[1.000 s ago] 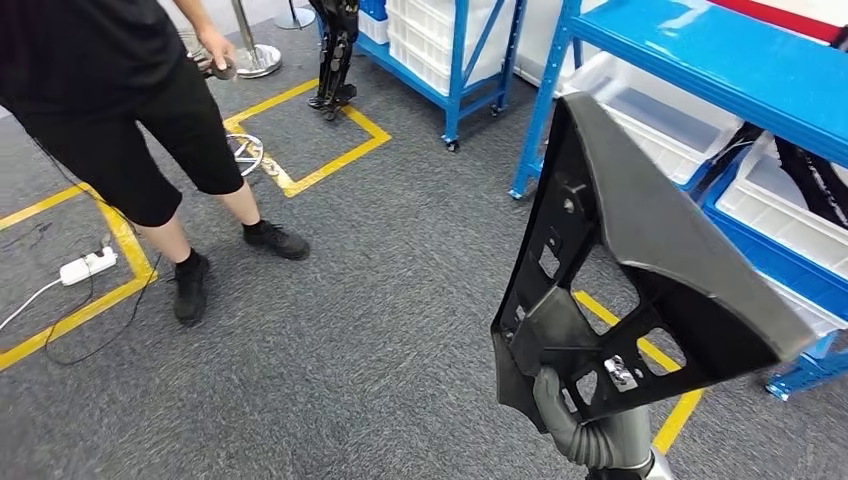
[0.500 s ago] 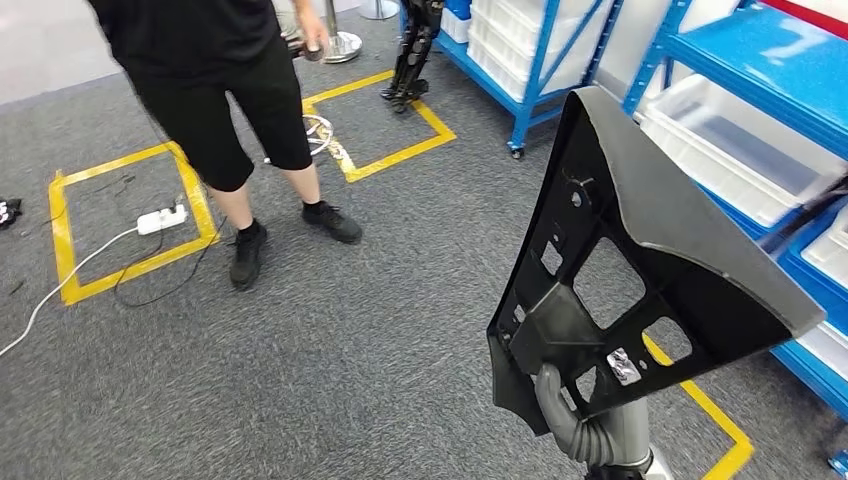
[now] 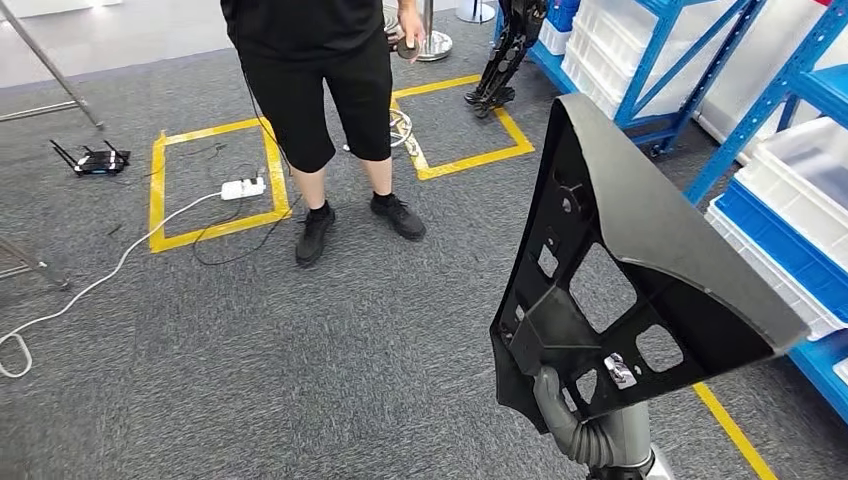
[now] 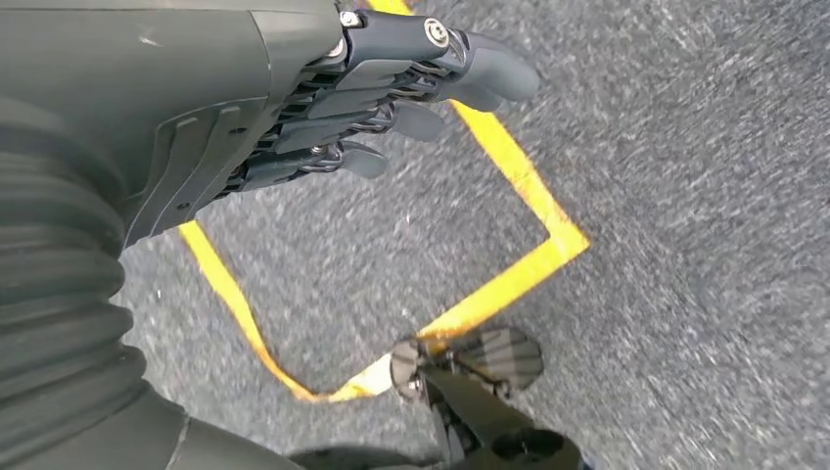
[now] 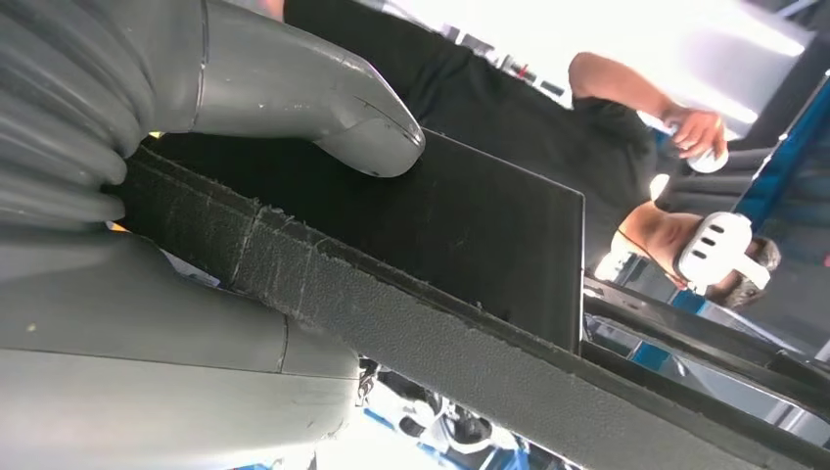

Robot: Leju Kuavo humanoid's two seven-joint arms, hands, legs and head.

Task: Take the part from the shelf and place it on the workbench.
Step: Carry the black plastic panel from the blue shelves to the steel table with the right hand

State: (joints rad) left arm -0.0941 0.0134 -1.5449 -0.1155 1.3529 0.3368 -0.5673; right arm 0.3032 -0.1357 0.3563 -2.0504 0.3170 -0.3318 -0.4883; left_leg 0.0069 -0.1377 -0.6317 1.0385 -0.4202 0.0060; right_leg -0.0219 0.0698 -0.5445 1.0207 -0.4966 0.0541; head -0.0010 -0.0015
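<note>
A large black plastic part (image 3: 640,270), roughly triangular with several cut-out windows, stands upright in front of me at the lower right of the head view. My right hand (image 3: 565,410) grips its lower edge from below. Close up, the part's rough edge (image 5: 411,323) runs between the grey thumb (image 5: 313,98) and the hand's body. My left hand (image 4: 391,88) hangs over grey carpet with its fingers nearly straight and holds nothing.
A person (image 3: 320,90) in black stands ahead on the carpet, holding a small device. Blue shelving (image 3: 770,110) with white bins (image 3: 790,190) runs along the right. Yellow floor tape squares (image 3: 210,190), a power strip (image 3: 243,187) with cables and a router (image 3: 100,160) lie to the left.
The whole scene has slid rightward as the camera turned left; the shelving now sits further right and the person is more central. The part stays in my right hand as before.
</note>
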